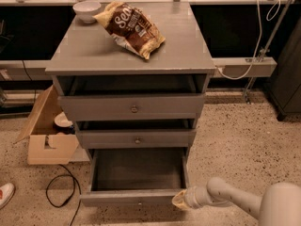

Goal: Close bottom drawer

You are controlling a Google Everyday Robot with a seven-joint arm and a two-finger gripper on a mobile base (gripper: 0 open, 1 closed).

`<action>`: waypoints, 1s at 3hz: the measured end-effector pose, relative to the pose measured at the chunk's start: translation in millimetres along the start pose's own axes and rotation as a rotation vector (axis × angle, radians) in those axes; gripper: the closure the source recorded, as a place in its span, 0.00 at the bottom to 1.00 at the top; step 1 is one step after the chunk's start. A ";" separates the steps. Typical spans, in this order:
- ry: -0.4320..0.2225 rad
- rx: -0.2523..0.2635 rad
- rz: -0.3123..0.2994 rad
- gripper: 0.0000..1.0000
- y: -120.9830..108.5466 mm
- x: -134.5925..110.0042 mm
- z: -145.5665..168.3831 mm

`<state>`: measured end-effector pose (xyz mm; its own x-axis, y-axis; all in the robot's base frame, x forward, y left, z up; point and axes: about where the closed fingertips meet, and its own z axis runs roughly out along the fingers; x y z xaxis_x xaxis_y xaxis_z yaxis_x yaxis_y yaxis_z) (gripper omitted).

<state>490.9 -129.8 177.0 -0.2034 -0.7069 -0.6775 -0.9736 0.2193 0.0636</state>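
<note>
Down at the near right of the scene, your arm's yellowish-tipped pincer (181, 200) sits at the right front corner of the low grey wooden bottom drawer (117, 197), and it looks like it's touching it. Honestly can't tell if the pincer is apart or together. That drawer is pulled well out of the lowest slot in the grey wooden three-drawer bench (183, 46). On top, far left, you've got a brown chip bag (130, 28) just beside a small white bowl (87, 9).

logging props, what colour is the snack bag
Snack bag is brown and yellow, camera view; gripper at right front corner of bottom drawer.
</note>
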 end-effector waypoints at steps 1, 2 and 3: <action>-0.038 0.077 -0.064 1.00 -7.0 -13.2 9.8; -0.068 0.086 -0.080 1.00 -22.3 -22.1 34.2; -0.068 0.086 -0.080 1.00 -22.3 -22.1 34.2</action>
<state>520.7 -96.1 165.5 -0.1152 -0.6779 -0.7261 -0.9733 0.2230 -0.0538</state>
